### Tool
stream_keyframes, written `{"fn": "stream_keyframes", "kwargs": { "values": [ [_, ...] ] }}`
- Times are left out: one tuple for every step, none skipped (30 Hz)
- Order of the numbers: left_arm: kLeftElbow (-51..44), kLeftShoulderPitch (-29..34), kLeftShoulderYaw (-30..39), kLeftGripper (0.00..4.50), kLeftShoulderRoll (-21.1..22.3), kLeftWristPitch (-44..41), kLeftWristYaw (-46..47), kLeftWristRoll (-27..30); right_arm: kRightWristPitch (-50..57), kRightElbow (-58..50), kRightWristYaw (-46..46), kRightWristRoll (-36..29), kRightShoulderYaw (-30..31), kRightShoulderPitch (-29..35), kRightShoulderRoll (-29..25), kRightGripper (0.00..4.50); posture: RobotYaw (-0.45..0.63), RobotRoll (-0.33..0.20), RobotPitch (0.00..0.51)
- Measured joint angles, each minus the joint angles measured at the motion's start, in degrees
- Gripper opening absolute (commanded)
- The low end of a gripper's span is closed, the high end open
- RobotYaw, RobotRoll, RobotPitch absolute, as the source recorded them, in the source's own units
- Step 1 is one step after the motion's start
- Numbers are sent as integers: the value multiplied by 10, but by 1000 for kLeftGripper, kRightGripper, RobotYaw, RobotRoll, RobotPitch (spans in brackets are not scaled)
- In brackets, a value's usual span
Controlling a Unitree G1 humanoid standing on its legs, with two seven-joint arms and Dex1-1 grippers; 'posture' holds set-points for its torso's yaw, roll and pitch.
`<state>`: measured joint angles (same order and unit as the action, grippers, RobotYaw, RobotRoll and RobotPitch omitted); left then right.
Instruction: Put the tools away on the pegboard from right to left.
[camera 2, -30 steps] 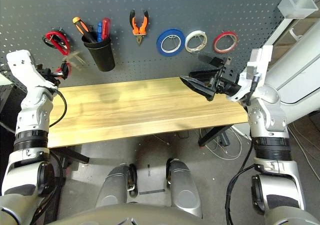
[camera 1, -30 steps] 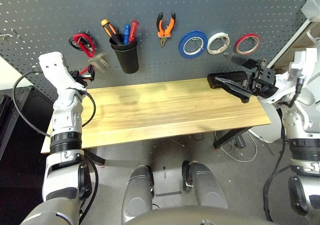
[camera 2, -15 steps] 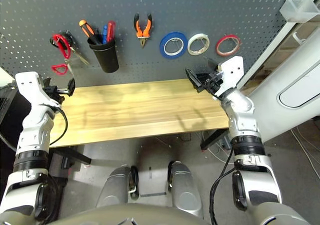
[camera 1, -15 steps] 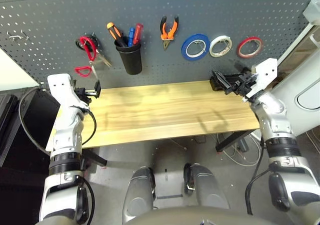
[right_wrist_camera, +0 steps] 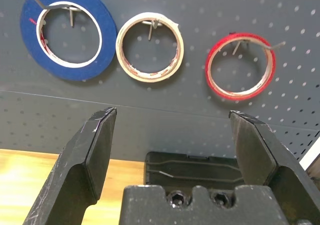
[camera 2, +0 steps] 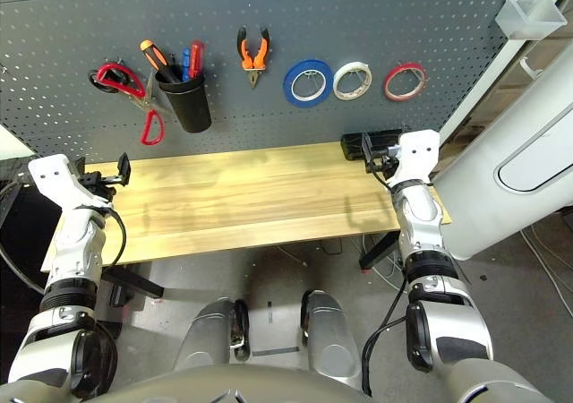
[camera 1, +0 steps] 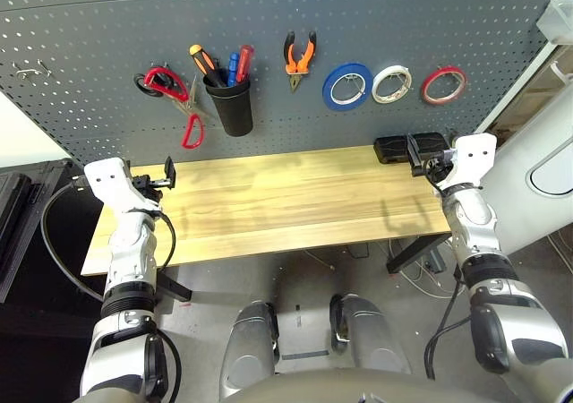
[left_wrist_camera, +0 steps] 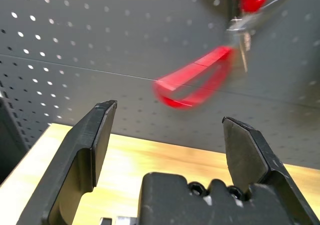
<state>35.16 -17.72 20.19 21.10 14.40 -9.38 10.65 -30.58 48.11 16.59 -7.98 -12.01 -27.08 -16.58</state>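
Tools all hang on the pegboard (camera 1: 376, 9) now: red tape ring (camera 1: 444, 84) at the far right, pliers (camera 1: 298, 55), red screwdriver (camera 1: 243, 62) in the black cup (camera 1: 233, 107), red scissors (camera 1: 183, 107) at the left. I see both my left gripper (left_wrist_camera: 167, 135) and right gripper (right_wrist_camera: 172, 135) spread wide and empty over the wooden table (camera 1: 269, 197). I judge the scissors light but loose on the hook, handle loop blurred, best taken by that loop.

The robot has 2 silver forearms with ribbed black wrist bands and white housings behind each claw. A black cable loops beside the left arm. The left gripper (left_wrist_camera: 167, 135) and right gripper (right_wrist_camera: 172, 140) each carry 2 matte black, wedge-shaped fingers.
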Motion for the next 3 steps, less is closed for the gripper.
{"fn": "stream_keyframes", "kwargs": {
  "values": [
    [0,0,2,4453,-3,-1,-12,12,-3,1,0,0,0,0,-1,4500,-41,0,71],
    [0,-1,2,4453,-5,-3,-20,21,-5,1,0,0,0,0,-2,4500,-41,0,74],
    [0,-2,4,4453,-7,-7,-31,32,-5,2,0,0,0,0,-3,4500,-41,0,75]
  ]
}}
